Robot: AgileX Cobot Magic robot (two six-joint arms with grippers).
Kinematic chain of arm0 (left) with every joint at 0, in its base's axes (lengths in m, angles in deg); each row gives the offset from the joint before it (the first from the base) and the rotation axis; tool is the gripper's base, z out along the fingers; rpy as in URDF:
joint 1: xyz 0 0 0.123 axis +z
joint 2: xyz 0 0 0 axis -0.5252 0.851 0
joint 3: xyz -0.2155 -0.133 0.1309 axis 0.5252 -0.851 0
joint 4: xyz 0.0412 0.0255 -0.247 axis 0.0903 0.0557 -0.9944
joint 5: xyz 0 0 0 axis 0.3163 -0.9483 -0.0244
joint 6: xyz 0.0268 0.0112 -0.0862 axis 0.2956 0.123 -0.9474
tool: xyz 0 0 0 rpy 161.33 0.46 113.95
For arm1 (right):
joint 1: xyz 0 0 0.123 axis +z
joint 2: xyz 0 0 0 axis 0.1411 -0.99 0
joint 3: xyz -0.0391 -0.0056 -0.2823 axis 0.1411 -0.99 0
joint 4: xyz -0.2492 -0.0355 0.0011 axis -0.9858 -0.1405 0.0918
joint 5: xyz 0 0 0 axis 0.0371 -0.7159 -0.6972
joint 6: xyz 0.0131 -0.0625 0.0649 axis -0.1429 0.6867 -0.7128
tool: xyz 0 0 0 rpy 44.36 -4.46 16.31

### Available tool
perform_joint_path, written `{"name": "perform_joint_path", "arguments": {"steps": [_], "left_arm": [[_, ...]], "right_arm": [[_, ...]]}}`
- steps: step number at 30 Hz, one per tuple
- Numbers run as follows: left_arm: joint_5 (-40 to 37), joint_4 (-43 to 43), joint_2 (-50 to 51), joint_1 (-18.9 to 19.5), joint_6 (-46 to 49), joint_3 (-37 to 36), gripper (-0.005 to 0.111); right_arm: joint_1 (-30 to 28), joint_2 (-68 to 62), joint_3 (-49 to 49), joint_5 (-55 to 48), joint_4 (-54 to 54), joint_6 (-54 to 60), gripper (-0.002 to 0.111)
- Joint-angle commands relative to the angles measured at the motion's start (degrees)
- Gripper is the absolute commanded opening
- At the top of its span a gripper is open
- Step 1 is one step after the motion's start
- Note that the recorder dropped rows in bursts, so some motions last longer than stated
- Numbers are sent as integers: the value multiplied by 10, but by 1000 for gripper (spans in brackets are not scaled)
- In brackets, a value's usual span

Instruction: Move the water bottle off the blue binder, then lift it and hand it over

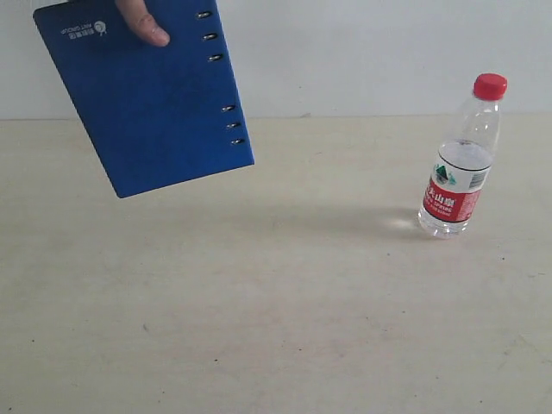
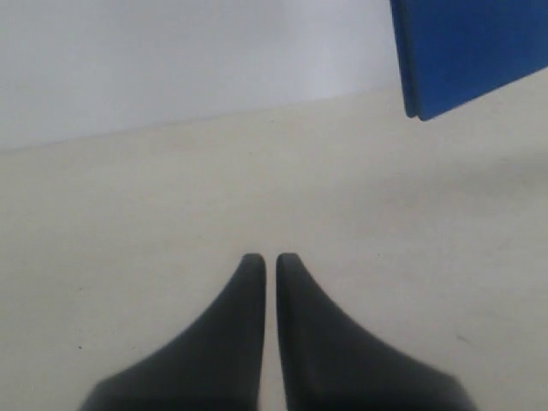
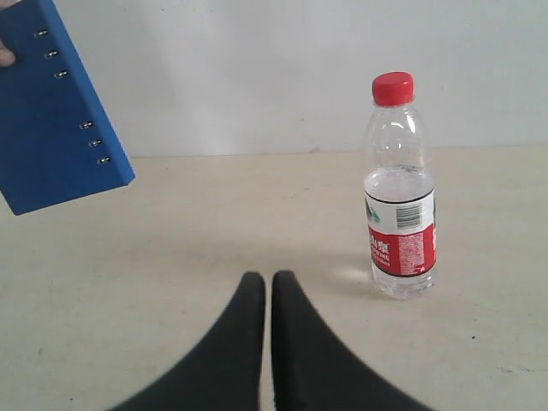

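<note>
Though empty, both grippers (image 2: 270, 259) (image 3: 267, 277) sit closed.

your left hand (image 2: 270, 259) shows two smooth matte-black fingers (image 2: 223, 342), broad at the base and curving in to narrow rounded tips. your right hand (image 3: 267, 278) carries the same pair of plain black, horn-shaped fingers.

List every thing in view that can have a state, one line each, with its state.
water bottle: upright on the table, cap on, partly filled, nothing gripping it.
blue binder: closed, tilted, held clear of the table by a person's hand.
left claw: shut, empty.
right claw: shut, empty.
</note>
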Motion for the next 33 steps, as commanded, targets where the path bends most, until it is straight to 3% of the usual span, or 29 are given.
{"name": "perform_joint_path", "arguments": {"steps": [1,3,6,9,11,14,16,17,21,27,33], "left_arm": [[-17,-5,-1,2,0,-3,4],[-4,6,-1,2,-23,-3,4],[45,-61,-1,-4,-104,-3,4],[141,-61,-1,-6,-187,-3,4],[197,62,-1,-6,-288,-4,4],[242,309,-1,-6,-562,-16,4],[221,435,-1,-12,-721,-16,4],[173,474,-1,-15,-776,-16,4],[59,498,-1,-19,-755,-16,4],[51,518,-1,-35,-693,-16,4],[52,522,-1,-97,-671,-16,4]], "right_arm": [[-1,3,0,3,-3,2,0],[-1,3,0,3,-3,2,0],[-1,3,0,3,-3,2,0],[-1,3,0,1,-3,2,0],[-1,3,0,1,-3,2,0],[-1,3,0,1,-3,2,0],[-1,3,0,1,-3,2,0],[-1,3,0,1,-3,2,0],[-1,3,0,2,-3,2,0],[-1,3,0,2,-3,2,0],[-1,3,0,3,-3,2,0]]}}
